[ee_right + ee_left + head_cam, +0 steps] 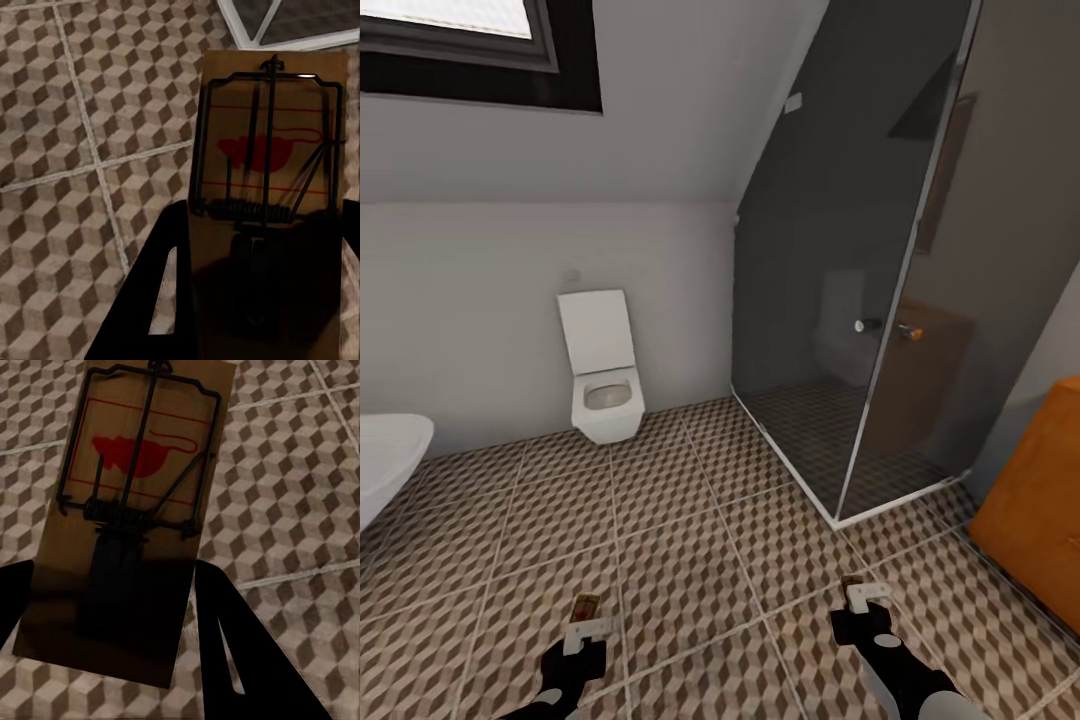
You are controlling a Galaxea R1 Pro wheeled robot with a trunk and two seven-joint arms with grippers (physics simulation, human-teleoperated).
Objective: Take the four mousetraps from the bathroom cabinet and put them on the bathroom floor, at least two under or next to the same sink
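Far left edge of head view: rim of a white rounded fixture [385, 455]; cannot tell what it is from this slice.

Left gripper [586, 620] low at near left, jaws closed on a mousetrap [586, 606]. Left wrist view confirms: trap [131, 510] pinched by its near end, board and wire bar projecting forward over the bathroom floor [690, 560].

Centre, far: white toilet [603, 375] against the wall. Right of it, a dark glass shower enclosure [860, 300].

Right gripper [863, 605] low at near right, likewise clamped on a second mousetrap [854, 590]; right wrist view shows this trap [270, 172] held by its near end above the tiles.

Far right edge: orange-wood cabinet [1035, 500], partly in frame.

Progress, judged: two traps are out and in hand, none seen lying on the floor. Still to do: set these two down by the sink, then see to the remaining two.
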